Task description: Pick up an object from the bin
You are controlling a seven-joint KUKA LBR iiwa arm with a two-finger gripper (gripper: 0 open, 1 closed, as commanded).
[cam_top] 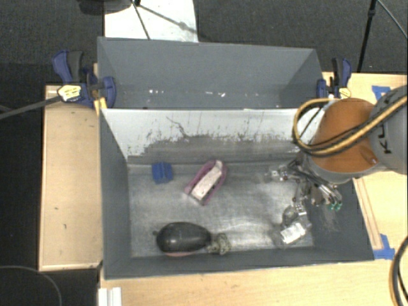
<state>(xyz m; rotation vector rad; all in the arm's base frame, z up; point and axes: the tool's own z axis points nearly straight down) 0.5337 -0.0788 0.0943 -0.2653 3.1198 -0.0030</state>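
Small white piece (292, 235), well right of the black oval lump (182, 238), lies at the gripper (298, 218); whether it is clenched I cannot tell. Best lowered straight, centred over it.

A small white and grey piece (292, 234), flat and of uneven outline, is seen on the floor of the bin (191, 139) near its front right corner, close under the gripper (297, 215); whether it is touched cannot be told. A pink-mauve oblong packet (206, 182) is laid slantwise near the back wall, about the middle; a small blue block (162, 172) is found to its left, apart from it; a black oval thing (182, 237) is laid flat along the front wall, with a small brownish lump (220, 244) touching its right end.
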